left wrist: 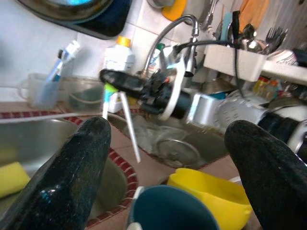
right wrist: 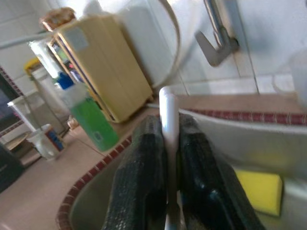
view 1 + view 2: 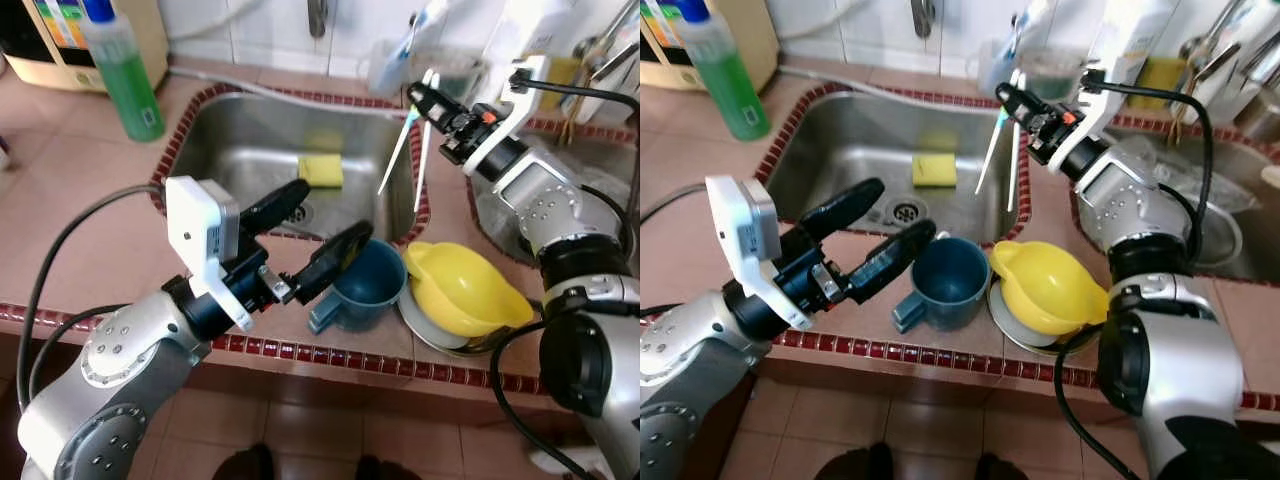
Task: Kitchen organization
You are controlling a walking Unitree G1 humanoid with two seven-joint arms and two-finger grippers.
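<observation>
Fingers of the left gripper (image 3: 300, 245) stand spread just beside the blue mug (image 3: 365, 283) on the counter edge; beyond, the right gripper (image 3: 1015, 103) pinches toothbrushes (image 3: 1002, 150) hanging lengthwise over the sink (image 3: 250, 140).

Right end effector (image 3: 418, 97) clamps toothbrushes (image 3: 405, 145) above sink (image 3: 240, 140); left end effector (image 3: 318, 232) spread beside blue mug (image 3: 365, 282).

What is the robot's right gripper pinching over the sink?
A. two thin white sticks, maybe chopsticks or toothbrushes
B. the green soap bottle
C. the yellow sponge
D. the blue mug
A: the right gripper is shut on the thin white sticks, which hang down over the sink; the yellow sponge lies in the basin.
</observation>
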